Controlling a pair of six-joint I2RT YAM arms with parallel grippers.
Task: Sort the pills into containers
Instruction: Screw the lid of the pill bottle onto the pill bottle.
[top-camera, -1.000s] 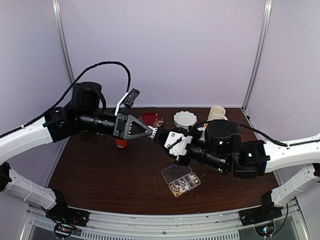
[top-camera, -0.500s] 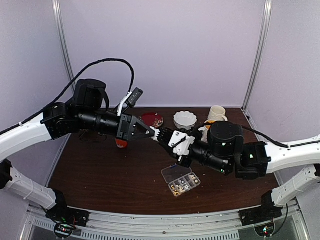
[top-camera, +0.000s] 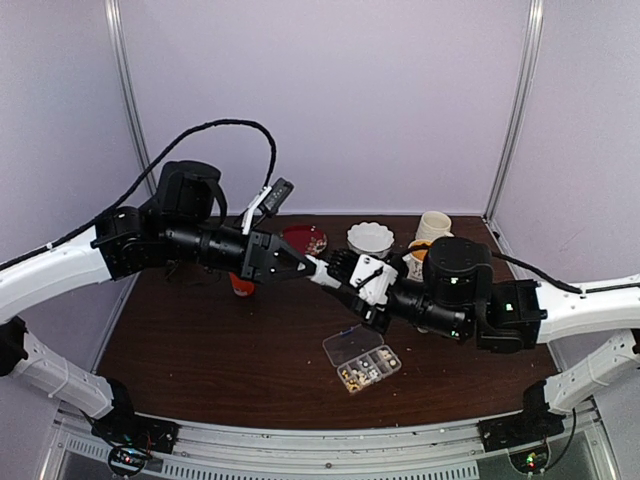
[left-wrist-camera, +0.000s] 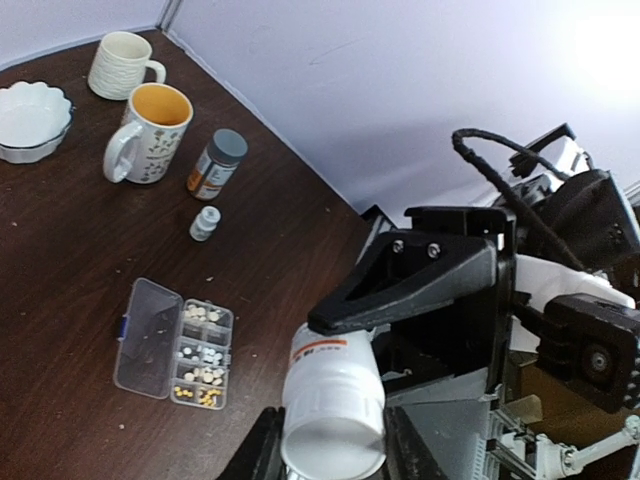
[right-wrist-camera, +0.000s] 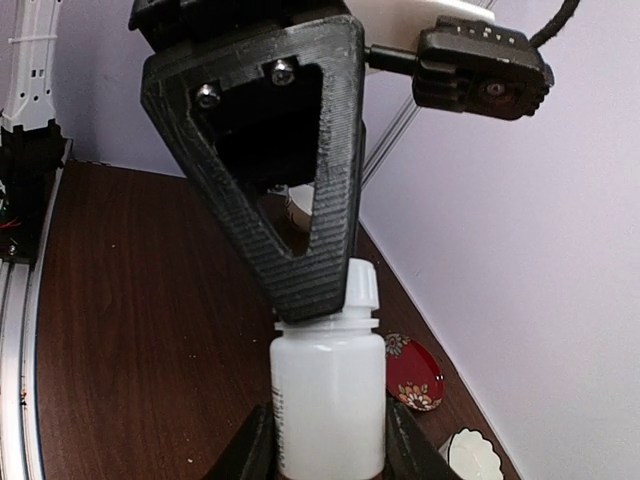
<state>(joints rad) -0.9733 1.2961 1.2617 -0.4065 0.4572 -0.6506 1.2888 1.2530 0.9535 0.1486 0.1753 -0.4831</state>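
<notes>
A white bottle (top-camera: 322, 271) hangs in the air over the middle of the table, held between both arms. My right gripper (right-wrist-camera: 328, 450) is shut on its body (right-wrist-camera: 328, 400). My left gripper (left-wrist-camera: 335, 455) is shut on its cap end (left-wrist-camera: 335, 420), and its black frame (right-wrist-camera: 290, 200) covers part of the cap (right-wrist-camera: 362, 285). Below on the table lies the clear organiser box (left-wrist-camera: 175, 342) with its lid open flat. White and tan-yellow pills (left-wrist-camera: 205, 345) sit in its containers. The top view shows the box (top-camera: 362, 360) near the front.
A patterned mug (left-wrist-camera: 150, 130), a white cup (left-wrist-camera: 122, 63) and a scalloped white bowl (left-wrist-camera: 30, 118) stand at the back right. A grey-capped amber bottle (left-wrist-camera: 217, 163) and a small vial (left-wrist-camera: 205, 222) are beside them. A red dish (top-camera: 304, 238) and an orange bottle (top-camera: 243, 287) sit behind the left gripper.
Both arms have shifted slightly, the left forearm and its wrist camera swinging to the right. The bottle stays gripped between the two grippers at nearly the same spot.
</notes>
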